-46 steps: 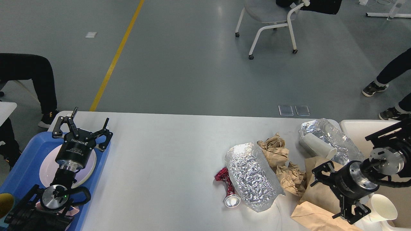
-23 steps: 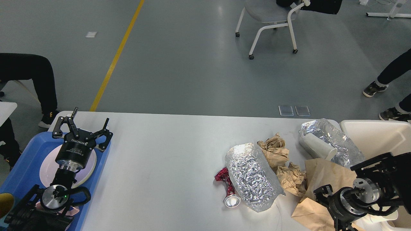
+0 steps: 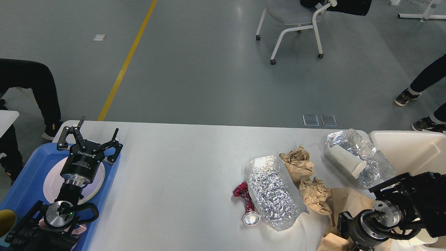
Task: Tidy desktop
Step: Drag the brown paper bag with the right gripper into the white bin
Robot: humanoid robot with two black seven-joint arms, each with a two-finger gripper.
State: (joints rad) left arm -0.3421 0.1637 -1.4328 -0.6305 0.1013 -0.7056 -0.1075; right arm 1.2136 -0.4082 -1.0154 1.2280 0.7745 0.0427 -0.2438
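The desktop is a wide white tabletop. Litter lies on its right half: a crushed red can, a silver foil bag, crumpled brown paper and a flat brown paper bag. A second foil bag has a white paper cup lying on it. My left gripper stands open over the blue tray with nothing between its fingers. My right gripper sits at the bottom edge over the paper bag, and its fingers are cut off by the frame.
A beige bin stands off the table's right end. The blue tray carries a white plate. A chair and people's legs are on the floor beyond the table.
My right arm has drawn down and back toward the near edge, taking its gripper mostly out of frame. The brown paper bag has shifted and crumpled with it. The left arm is still.
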